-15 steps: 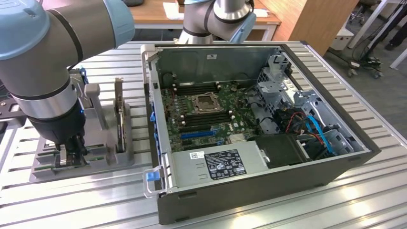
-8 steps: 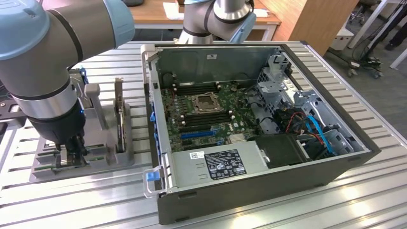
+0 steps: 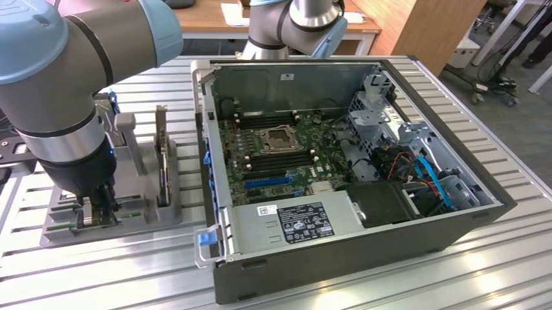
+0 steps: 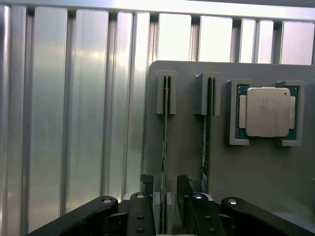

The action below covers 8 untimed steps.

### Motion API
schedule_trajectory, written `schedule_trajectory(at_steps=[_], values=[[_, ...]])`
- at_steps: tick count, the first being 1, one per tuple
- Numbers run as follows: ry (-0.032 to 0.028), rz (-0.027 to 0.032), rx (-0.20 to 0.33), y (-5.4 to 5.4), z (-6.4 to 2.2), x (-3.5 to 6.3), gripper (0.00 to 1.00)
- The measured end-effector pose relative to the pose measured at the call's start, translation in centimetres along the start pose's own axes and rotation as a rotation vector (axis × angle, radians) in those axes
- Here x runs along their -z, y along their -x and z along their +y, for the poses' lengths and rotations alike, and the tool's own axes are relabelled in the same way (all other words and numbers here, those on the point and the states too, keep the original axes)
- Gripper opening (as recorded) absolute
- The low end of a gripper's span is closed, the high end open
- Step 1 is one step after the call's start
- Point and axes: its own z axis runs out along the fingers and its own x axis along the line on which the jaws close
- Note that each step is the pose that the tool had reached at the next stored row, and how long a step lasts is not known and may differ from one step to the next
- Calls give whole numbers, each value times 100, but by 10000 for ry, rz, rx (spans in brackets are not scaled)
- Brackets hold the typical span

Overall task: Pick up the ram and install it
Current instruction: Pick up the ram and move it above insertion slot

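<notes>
The ram is a thin green stick standing on edge in a slot of the grey holder. A second similar stick stands in the slot beside it. My gripper is low over the near end of the first stick, open, with one black finger on each side of it and a gap showing to the stick. In the exterior view my gripper reaches down into the grey holder at the exterior view's left, beside the open computer case.
A processor chip lies in a pocket of the holder. A tall dark card stands upright in the holder, close to my arm. Inside the case, the motherboard has long black slots around an empty socket. The table is ribbed metal.
</notes>
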Motion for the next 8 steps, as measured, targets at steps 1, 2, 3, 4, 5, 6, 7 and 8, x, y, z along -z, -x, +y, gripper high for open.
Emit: schedule_trajectory(at_steps=[1,2,3,4,5,6,7,8], values=[[-2,-8,1,0,0,-2,33],[-4,-13,1,0,0,-5,33],[-2,-13,1,0,0,-7,33],[-1,-12,1,-1,0,-9,33],[-1,-12,1,-1,0,-9,33],[-1,-12,1,-1,0,-9,33],[-1,-12,2,-1,0,-9,33],[-1,-12,1,-1,0,-9,33]])
